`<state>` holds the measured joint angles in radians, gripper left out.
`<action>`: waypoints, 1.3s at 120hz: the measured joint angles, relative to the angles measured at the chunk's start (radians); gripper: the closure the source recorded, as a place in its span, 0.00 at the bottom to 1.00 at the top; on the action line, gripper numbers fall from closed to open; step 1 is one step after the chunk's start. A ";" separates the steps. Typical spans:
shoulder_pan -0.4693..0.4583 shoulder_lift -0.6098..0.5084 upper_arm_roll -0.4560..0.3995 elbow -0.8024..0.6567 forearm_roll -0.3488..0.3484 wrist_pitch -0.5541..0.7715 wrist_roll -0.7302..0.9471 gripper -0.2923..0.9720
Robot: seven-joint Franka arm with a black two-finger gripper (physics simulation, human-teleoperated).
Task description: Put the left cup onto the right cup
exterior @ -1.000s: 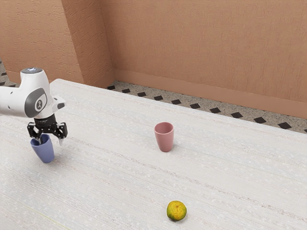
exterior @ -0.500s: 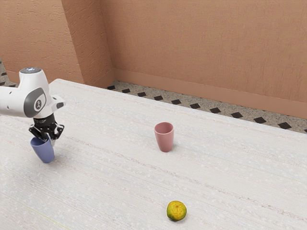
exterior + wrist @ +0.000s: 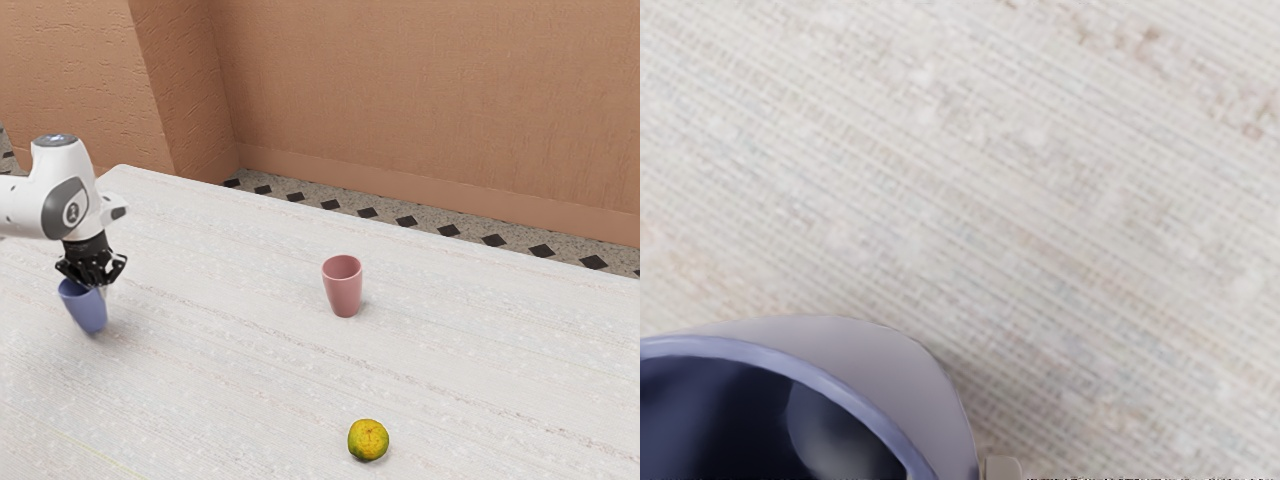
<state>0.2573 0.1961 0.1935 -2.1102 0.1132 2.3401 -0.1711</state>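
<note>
Grips the blue cup (image 3: 83,306) by its rim with the end effector (image 3: 90,276), fingers pinched shut on the wall, far at the exterior view's left. Holds it slightly tilted, low over the pale worktop (image 3: 480,340); cannot tell whether the base touches. Leaves the pink cup (image 3: 342,286) upright, well apart toward the exterior view's right, mouth up. Shows a yellow-green fruit (image 3: 368,439) nearer the camera, apart from both cups.
</note>
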 joint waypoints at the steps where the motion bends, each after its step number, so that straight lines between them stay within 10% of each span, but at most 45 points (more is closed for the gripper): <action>1: 0.000 -0.002 0.000 -0.001 0.000 -0.001 0.000 0.85; 156: -0.073 -0.046 -0.315 0.349 0.005 -0.452 -0.218 0.85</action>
<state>0.1845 0.1502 -0.1217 -1.7608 0.1182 1.8885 -0.3892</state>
